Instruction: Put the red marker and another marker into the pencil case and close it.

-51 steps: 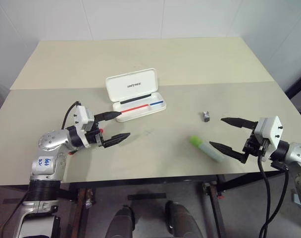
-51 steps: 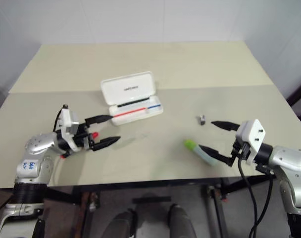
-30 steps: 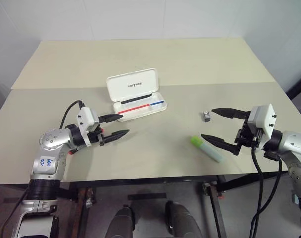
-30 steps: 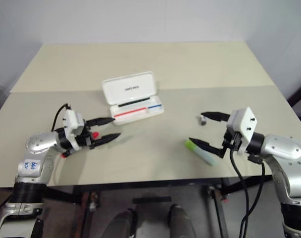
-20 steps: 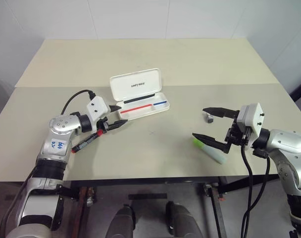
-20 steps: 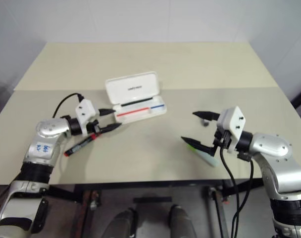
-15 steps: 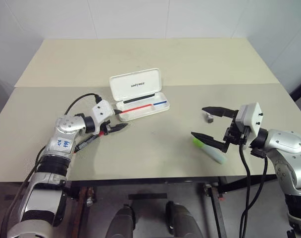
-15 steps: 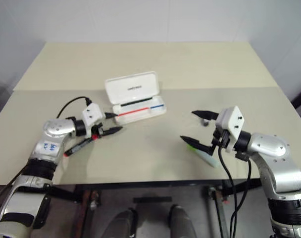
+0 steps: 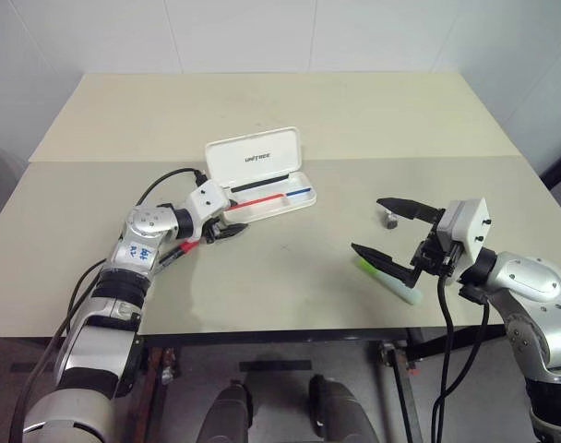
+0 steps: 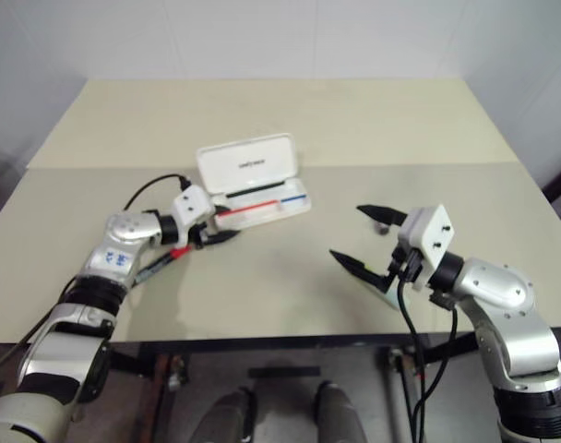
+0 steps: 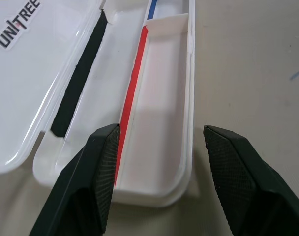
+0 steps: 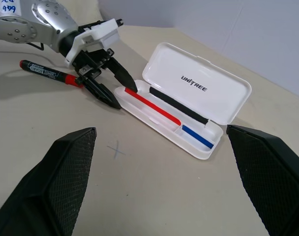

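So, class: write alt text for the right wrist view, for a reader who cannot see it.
An open white pencil case lies on a beige table, its lid tilted back. The left gripper, open and empty, reaches its near end, while the red marker lies on the table behind it.

We see silver-grey metal arms with white boxy wrist housings and black tapered fingers (image 12: 73, 191) with cross-hatched pads. Black cables loop off both wrists. Left arm (image 9: 142, 242) has a white sticker with blue handwriting. Small screws dot the right housing.
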Tool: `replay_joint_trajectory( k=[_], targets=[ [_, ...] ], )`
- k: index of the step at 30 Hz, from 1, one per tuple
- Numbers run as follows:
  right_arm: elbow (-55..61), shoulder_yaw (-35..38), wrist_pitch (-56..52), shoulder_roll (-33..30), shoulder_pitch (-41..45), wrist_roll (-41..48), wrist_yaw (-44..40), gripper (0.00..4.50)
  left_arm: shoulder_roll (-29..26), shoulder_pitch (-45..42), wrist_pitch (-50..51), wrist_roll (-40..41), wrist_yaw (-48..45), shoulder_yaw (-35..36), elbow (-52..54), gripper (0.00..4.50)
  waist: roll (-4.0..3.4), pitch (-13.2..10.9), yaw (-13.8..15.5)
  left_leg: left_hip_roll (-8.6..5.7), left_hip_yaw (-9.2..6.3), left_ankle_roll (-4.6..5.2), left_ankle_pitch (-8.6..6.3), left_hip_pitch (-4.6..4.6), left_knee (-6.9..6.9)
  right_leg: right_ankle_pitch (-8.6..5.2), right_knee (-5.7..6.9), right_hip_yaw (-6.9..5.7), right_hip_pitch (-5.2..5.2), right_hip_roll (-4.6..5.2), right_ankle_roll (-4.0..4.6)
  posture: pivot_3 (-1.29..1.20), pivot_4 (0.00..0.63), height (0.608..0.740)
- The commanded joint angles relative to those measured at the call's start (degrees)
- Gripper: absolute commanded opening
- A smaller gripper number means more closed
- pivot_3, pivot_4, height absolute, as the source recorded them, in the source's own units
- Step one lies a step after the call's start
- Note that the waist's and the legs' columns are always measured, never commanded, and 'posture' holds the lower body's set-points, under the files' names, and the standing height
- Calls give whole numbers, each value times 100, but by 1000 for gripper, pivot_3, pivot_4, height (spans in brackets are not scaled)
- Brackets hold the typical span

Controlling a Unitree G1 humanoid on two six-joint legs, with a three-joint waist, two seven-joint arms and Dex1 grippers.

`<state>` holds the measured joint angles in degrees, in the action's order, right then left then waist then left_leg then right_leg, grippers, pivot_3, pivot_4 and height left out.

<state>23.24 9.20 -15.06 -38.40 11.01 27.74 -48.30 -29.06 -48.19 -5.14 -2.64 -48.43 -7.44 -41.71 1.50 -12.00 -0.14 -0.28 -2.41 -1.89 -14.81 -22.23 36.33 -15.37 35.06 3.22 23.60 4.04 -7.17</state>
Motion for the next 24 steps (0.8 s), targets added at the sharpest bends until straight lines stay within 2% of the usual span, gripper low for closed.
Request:
replay_joint_trajectory(
  k=[1,5,13,16,21,24],
  targets=[
    [272,140,66,8,21,78,87,4500,20,-244,42,-206,-144,-181,-291,2832,0,0,-2,0,0,0,0,0,0,0,1,1,0,0,0,0,150,740],
    [287,175,36,-85,20,123,8,4500,85,-509,248,-435,-221,-379,-677,2832,0,0,0,0,0,0,0,2,2,0,2,1,-2,-2,0,0,150,740],
    [30,525,-89,-814,-223,345,-714,4500,256,-861,262,-671,-353,-595,-1237,2832,1,1,11,-3,-3,1,0,3,10,1,-1,1,-12,-2,-4,0,150,740],
    [-64,612,-48,-912,-247,343,-818,4500,287,-866,245,-679,-417,-605,-1273,2022,2,2,6,-3,-3,2,0,5,15,3,0,2,-16,-2,-6,0,150,740],
    [-102,600,-36,-882,-146,313,-805,4500,314,-814,287,-646,-690,-634,-1161,1972,2,2,10,-3,-3,2,0,4,16,3,1,3,-16,-2,-8,0,150,740],
    [-81,541,-34,-840,-119,296,-781,4500,205,-625,611,-617,-1385,-813,-823,1972,2,2,6,-4,-3,5,-2,2,16,2,-5,3,-15,-1,-9,0,150,740]
  ],
)
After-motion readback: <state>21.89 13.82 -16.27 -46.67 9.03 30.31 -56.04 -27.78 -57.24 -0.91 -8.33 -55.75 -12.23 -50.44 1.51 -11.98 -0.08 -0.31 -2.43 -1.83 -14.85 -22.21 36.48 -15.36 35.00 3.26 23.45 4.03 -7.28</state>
